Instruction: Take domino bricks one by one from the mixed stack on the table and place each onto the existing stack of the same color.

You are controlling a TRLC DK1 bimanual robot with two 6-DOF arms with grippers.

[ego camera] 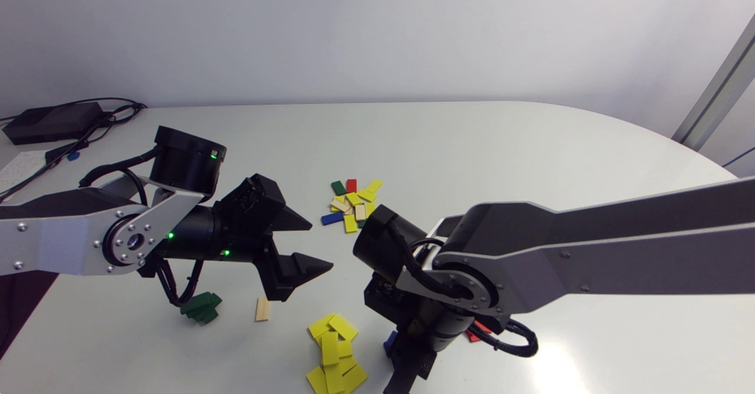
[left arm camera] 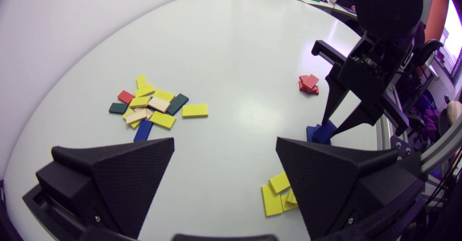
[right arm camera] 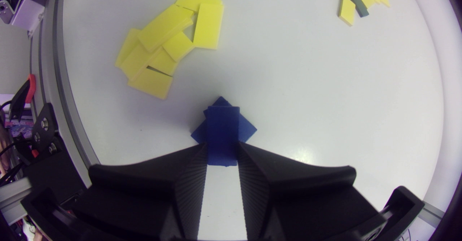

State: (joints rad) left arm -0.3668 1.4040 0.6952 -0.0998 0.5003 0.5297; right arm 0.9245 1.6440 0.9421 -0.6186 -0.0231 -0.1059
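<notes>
You have ribbed matte-black fingers (right arm camera: 187, 190), a blue brick (right arm camera: 222, 132), yellow bricks (ego camera: 333, 353) at lower centre, green bricks (ego camera: 202, 307) lower left, a pale grey worktop (ego camera: 472, 146).

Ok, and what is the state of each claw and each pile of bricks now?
Left claw: open, empty.
Right claw: shut on blue brick.
Blue brick: held flat over the blue stack.
Blue stack: fanned, bricks askew.
Yellow stack: sprawled, untidy.
Red stack: small, askew.
Green stack: fanned.
Mixed stack: scattered, bricks remain.
Wooden brick: lying flat, alone.
</notes>
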